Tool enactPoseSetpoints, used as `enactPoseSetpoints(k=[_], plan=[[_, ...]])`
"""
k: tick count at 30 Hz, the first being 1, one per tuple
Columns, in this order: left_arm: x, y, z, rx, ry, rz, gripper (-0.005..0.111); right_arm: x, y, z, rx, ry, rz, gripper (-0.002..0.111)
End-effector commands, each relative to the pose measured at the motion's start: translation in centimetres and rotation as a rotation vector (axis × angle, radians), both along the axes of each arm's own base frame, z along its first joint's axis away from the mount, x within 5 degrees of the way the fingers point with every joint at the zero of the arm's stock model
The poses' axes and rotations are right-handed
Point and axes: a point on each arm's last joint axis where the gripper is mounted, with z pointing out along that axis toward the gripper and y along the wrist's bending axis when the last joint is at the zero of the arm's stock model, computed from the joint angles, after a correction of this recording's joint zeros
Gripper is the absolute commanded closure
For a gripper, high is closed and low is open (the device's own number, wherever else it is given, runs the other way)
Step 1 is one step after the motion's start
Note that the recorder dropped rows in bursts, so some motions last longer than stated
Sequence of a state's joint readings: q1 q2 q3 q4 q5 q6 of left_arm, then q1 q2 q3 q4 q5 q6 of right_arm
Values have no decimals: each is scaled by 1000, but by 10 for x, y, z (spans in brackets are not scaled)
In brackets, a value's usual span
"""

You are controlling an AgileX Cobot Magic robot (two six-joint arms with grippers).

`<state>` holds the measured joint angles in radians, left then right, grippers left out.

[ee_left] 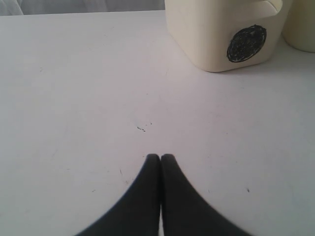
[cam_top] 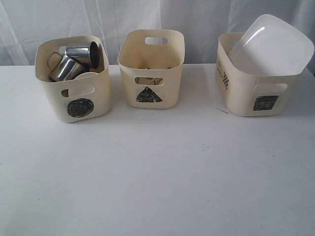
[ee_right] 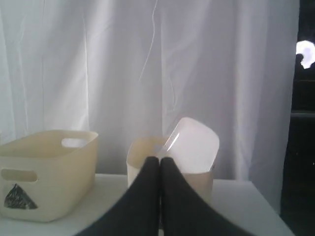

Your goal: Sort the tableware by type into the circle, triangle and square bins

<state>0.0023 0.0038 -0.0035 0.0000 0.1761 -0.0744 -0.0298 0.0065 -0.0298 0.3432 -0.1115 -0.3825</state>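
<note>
Triangle bin [cam_top: 172,88]: stood on the table [cam_top: 157,172]. Circle bin [cam_top: 54,101], left of it: I counted two steel mugs [cam_top: 66,69] inside, tipped over. Square bin [cam_top: 238,96], right of it: held the white plate [cam_top: 270,46], leaning above the rim. Left pincer [ee_left: 160,158], right pincer [ee_right: 160,160]: I saw both closed, empty.

A white table [cam_top: 157,172] fills the foreground, its matte top marked by a few faint specks and scuffs. Behind it hangs a white curtain [cam_top: 197,19] in soft vertical folds, evenly lit. In the right wrist view the curtain ends at a dark strip [ee_right: 306,147] with one bright spot [ee_right: 305,53].
</note>
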Motion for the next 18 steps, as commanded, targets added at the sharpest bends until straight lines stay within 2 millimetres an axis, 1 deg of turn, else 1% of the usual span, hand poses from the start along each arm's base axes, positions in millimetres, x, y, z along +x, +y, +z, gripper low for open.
enactPoseSetpoints(k=[1, 3, 5, 7, 9, 18], plan=[[0, 0, -1, -4, -5, -4, 107, 2, 3, -17, 9, 100, 34, 108], [0, 0, -1, -4, -5, -4, 107, 3, 4, -23, -47, 173, 33, 108], [0, 0, -1, -4, -5, -4, 107, 3, 4, -28, -49, 230, 39, 108], [0, 0, -1, -4, -5, -4, 107, 3, 4, -36, -17, 316, 46, 108], [0, 0, -1, -4, -5, -4, 107, 0, 4, -50, 39, 466, 43, 108], [0, 0, -1, -4, -5, -4, 107, 0, 3, -52, -95, 497, 34, 108]])
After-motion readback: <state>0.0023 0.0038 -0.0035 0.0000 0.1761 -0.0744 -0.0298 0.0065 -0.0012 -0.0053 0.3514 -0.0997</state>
